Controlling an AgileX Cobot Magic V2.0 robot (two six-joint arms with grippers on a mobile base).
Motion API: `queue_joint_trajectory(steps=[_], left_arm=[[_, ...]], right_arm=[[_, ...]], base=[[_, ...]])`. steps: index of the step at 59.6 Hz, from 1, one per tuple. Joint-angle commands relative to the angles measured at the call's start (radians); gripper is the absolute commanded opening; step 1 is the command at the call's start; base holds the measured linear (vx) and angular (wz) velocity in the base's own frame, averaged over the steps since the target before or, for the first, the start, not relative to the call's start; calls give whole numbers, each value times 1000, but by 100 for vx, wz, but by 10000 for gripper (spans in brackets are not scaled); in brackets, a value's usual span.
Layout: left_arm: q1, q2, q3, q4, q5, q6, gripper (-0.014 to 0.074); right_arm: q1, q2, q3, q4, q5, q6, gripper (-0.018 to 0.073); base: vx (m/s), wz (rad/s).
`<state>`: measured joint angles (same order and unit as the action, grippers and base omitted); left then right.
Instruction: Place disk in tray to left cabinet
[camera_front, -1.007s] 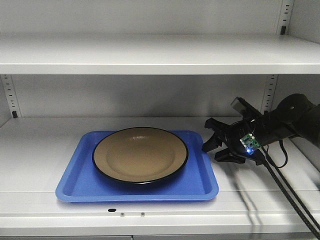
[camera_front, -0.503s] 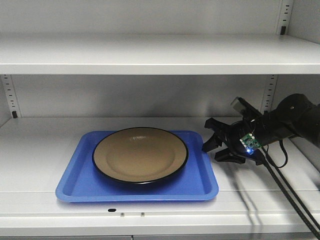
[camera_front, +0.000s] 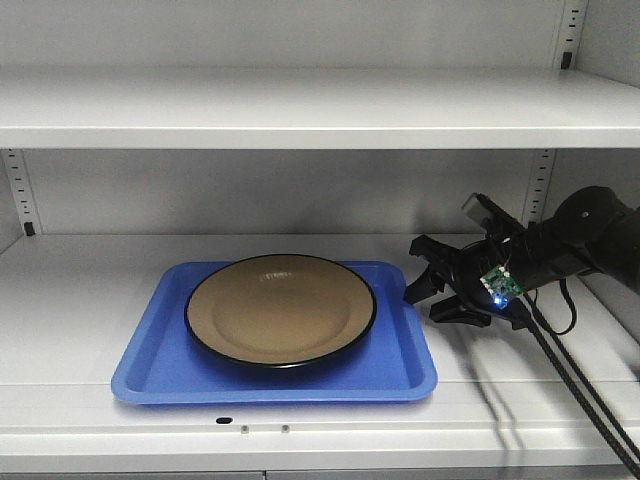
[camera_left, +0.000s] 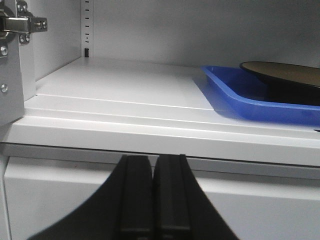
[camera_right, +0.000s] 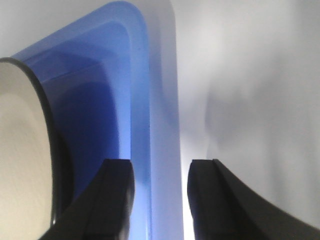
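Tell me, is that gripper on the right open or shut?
Open. The right gripper has its fingers spread apart with the tray's right rim showing between them, beside the tray.

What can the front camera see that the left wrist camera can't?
Only the front view shows the open black right gripper beside the tray, plus the upper white shelf. Only the left wrist view shows the shut black left gripper below the shelf edge and a metal hinge. Both show the flat blue plastic tray holding the round tan disk.
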<state>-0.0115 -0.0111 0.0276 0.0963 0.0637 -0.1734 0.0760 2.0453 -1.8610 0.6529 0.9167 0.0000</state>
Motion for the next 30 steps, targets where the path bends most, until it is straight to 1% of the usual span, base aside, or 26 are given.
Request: queue_joint_trajectory(steps=[1,30], left_arm=[[-6,-3,20,-2,-70,-2,-3],[-6,-3,20,-2,-70,-2,-3]], right_arm=[[-5,-68,-34,35,-38,-17,351],[-5,-68,-34,36,-39,-17,351]], base=[[0,0],[0,0]])
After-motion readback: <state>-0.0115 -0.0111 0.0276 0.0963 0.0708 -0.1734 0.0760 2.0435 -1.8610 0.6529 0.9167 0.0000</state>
